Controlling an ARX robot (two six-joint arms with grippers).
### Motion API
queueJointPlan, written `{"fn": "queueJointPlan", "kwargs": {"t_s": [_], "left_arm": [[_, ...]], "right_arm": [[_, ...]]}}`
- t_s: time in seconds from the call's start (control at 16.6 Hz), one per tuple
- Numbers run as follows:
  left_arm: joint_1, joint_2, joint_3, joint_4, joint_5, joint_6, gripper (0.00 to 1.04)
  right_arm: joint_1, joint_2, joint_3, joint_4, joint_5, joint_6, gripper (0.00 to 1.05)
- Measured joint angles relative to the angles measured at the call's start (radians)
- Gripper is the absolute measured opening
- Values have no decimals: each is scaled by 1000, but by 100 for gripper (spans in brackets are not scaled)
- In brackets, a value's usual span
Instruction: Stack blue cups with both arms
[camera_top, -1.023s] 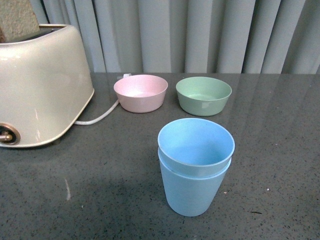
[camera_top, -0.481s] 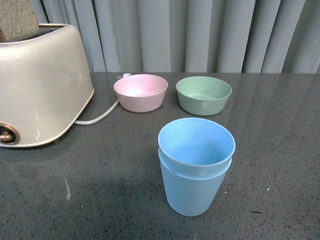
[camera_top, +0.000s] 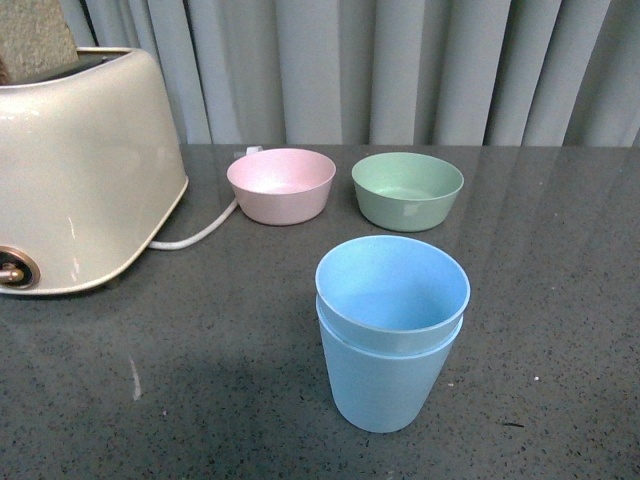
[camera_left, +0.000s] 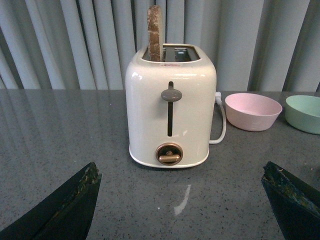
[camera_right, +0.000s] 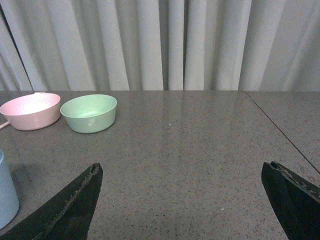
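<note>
Nothing moved; blue cups (camera_top: 392, 330) nested, toast (camera_left: 154, 33) shows wrist-side.

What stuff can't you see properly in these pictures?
- Inner light-blue plastic cup, front view: its lower part and base are hidden inside the outer light-blue cup.
- Cream toaster, front view: its left side is cut off by the picture's edge.
- Brown bread slice, left wrist view: its lower part is hidden in the toaster's slot.
- Both grippers, front view: not in the picture.

Matt plastic blue cups (camera_top: 392, 335) on a glossy speckled stone table (camera_top: 220, 350).
</note>
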Motion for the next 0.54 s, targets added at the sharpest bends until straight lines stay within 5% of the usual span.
{"fn": "queueJointPlan", "kwargs": {"t_s": [0.54], "left_arm": [[0,0,0,0,0,0,98]], "right_arm": [[0,0,0,0,0,0,98]]}}
